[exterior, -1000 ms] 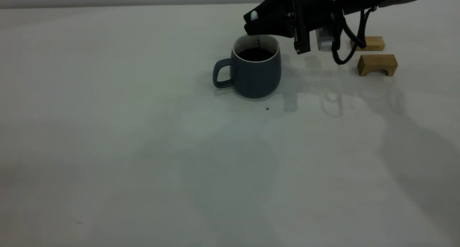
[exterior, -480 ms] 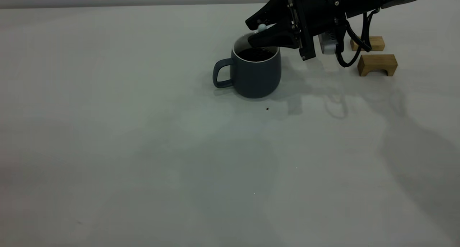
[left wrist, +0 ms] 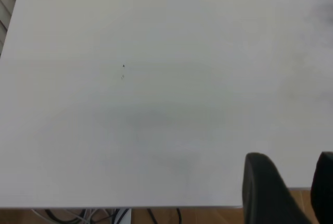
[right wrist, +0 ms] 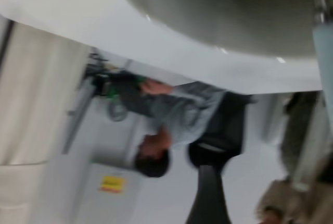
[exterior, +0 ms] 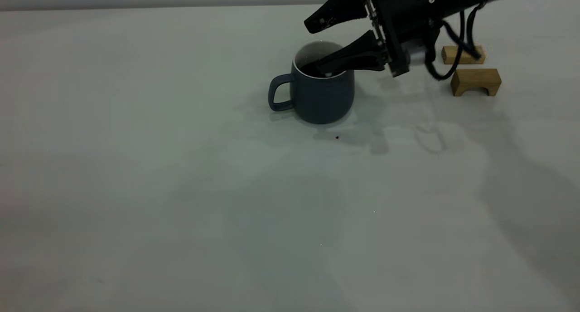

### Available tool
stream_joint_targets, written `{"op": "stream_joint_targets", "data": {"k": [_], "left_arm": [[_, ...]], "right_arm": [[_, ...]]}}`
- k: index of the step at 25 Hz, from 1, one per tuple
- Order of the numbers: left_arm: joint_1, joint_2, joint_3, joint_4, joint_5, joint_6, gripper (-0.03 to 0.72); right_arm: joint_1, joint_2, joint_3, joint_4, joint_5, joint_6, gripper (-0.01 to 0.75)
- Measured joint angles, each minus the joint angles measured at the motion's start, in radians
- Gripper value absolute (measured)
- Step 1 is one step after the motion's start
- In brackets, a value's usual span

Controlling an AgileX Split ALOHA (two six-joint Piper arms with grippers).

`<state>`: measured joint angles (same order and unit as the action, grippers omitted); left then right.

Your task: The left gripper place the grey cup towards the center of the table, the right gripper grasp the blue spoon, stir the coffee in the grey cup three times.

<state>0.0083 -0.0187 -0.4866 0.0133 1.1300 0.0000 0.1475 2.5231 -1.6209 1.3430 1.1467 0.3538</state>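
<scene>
Stirring looks finished or nearly so: the right gripper hangs at the rim of the grey cup, jaws spread wide, lower finger dipping over the coffee. The cup stands mid-table near two wooden blocks. A pale-blue handle, likely the blue spoon, shows in the right wrist view, ungripped. Next, retreat cleanly. The left gripper, fingers apart, idles at the table edge.
</scene>
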Motion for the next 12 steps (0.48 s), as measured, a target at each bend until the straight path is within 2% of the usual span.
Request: {"op": "stream_joint_targets", "data": {"k": [6, 9, 12], "left_arm": [[0.0, 0.0, 0.0, 0.0, 0.0, 0.0, 0.297], [0.0, 0.0, 0.0, 0.0, 0.0, 0.0, 0.297], [0.0, 0.0, 0.0, 0.0, 0.0, 0.0, 0.297]], "right_arm": [[0.0, -0.156, 0.001, -0.292, 0.019, -0.001, 0.659], [0.0, -0.253, 0.002, -0.468, 0.025, -0.001, 0.62], [0.0, -0.368, 0.003, -0.643, 0.036, -0.001, 0.55]]}}
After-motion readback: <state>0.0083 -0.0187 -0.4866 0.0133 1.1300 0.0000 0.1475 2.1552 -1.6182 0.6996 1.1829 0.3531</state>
